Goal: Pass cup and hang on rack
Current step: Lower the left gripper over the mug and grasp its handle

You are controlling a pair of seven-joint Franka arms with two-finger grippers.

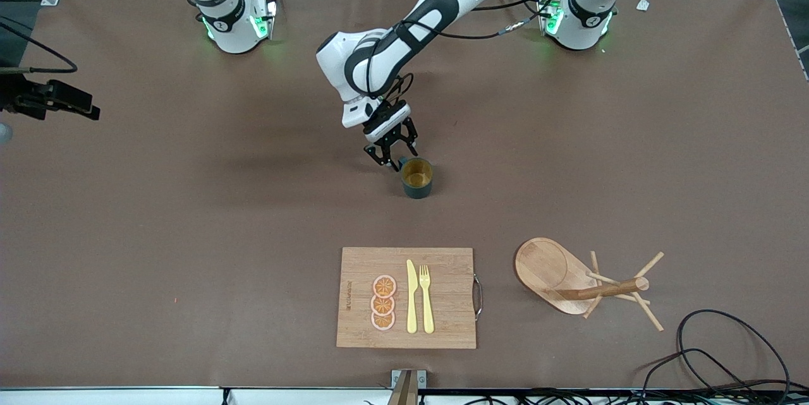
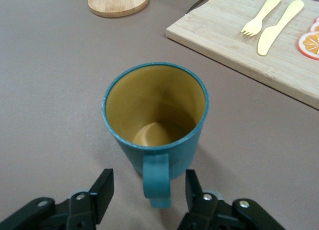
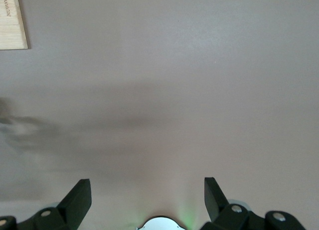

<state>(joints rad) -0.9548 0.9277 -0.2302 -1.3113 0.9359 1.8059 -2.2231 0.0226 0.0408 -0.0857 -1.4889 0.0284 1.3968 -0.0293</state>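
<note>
One cup [image 1: 417,177] stands upright on the table [image 1: 189,215], its handle [image 2: 157,182] between the spread fingers [image 2: 102,190] of the left gripper [image 1: 393,153], which touch neither side of it. One rack [image 1: 584,285] stands upright nearer the camera than that gripper, beside one board [image 1: 442,323] carrying one knife [image 1: 411,297], one fork [image 1: 426,297] and three orange slices [image 1: 383,302]; the stamp on the board's edge is too small to read. The right gripper [image 3: 149,200] waits with fingers spread wide over bare table at the right arm's end.
</note>
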